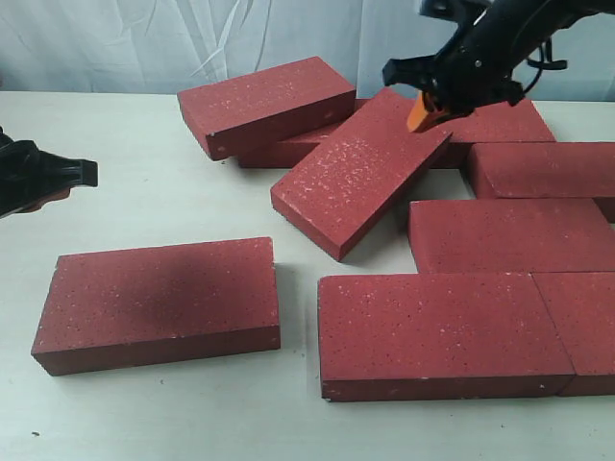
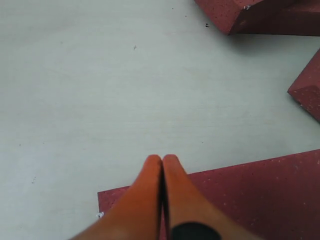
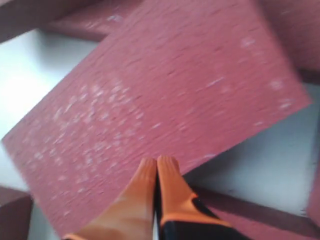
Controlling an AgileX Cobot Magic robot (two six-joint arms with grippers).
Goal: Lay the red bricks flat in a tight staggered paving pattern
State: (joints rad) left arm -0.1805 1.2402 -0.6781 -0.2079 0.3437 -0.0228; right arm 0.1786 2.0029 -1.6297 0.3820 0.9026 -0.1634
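On the white table [image 1: 144, 423], one of the red bricks is a lone brick [image 1: 159, 303]. It lies flat at front left, well apart from the others. My left gripper [image 2: 161, 161] hangs over its edge near one corner. The orange fingers [image 2: 145, 190] are pressed together with nothing between them, and they do not touch the brick.

Across a strip of bare table to the right, a front brick [image 1: 432, 331] lies flat. A corner brick [image 1: 588, 322] is butted tight against its right end. Just behind that pair lies a second-row brick [image 1: 504, 233], also flat, with its left end set further right than the front brick's. Behind it is a third-row brick [image 1: 543, 168], offset to the right again.

In the middle, a tilted brick [image 1: 360, 182] sits diagonally. Its near corner is down by the table and its far end is raised against the bricks behind. My right gripper [image 1: 426, 113] is at that raised far edge. In the right wrist view my fingertips [image 3: 147, 175] are closed on each other, gripping nothing, right at the rim of the speckled face.

Farthest back, a back brick [image 1: 500, 123] lies flat behind my right gripper. At back left, a top brick [image 1: 264, 104] rests aslant on a lower brick [image 1: 288, 152]. A pale backdrop [image 1: 115, 43] closes the scene.
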